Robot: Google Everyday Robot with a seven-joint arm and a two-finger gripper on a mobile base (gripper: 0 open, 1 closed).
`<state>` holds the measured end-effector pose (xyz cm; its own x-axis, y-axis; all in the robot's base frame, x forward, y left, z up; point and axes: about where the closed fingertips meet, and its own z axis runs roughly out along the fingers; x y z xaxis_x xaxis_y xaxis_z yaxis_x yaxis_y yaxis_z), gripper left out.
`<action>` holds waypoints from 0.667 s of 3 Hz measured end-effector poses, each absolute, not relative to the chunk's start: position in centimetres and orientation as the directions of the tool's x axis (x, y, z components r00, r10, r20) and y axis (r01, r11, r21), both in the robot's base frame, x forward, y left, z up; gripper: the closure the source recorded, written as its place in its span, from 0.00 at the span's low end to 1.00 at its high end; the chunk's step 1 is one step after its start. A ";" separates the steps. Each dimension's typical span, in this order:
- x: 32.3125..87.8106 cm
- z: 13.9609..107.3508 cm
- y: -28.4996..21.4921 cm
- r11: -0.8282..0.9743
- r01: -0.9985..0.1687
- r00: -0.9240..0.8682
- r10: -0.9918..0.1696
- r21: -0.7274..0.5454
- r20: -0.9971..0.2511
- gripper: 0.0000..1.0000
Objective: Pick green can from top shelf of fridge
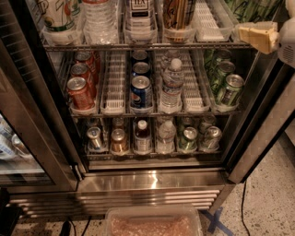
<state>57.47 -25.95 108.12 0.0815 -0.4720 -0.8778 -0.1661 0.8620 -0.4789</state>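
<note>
Gripper (243,34) sits at far right of fridge (152,182), in front of the right end of the top shelf (147,46) front rail, tip pointing left. It's part open; nothing seen in its grasp. Green can (251,8) = just above gripper and a bit further back, in the shelf's far-right lane. Only its lower side w/ pale streaks shows, lid cut off by frame top. Long axis looks upright, judging from the streaks. Can and gripper are near but apart, no contact. Key relation: can lies up and inward from gripper, so next move prob needs a lift plus a reach into the lane, approaching from the side across the upright axis. Single arm, so no choice there. More green cans (230,87) well below gripper on the next shelf = wrong shelf. Red cola cans (80,92) and Pepsi can (140,92) are down-left of gripper, well apart.
</note>
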 end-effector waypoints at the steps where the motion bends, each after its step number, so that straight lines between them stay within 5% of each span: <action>1: 57.8 108.0 -26.9 0.866 -0.109 0.069 -0.484 -0.488 -0.873 0.27; 2: 58.0 107.5 -27.2 0.873 -0.081 0.049 -0.479 -0.481 -0.877 0.32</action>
<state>58.02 -27.21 107.51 0.0485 -0.4785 -0.8767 -0.0806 0.8730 -0.4810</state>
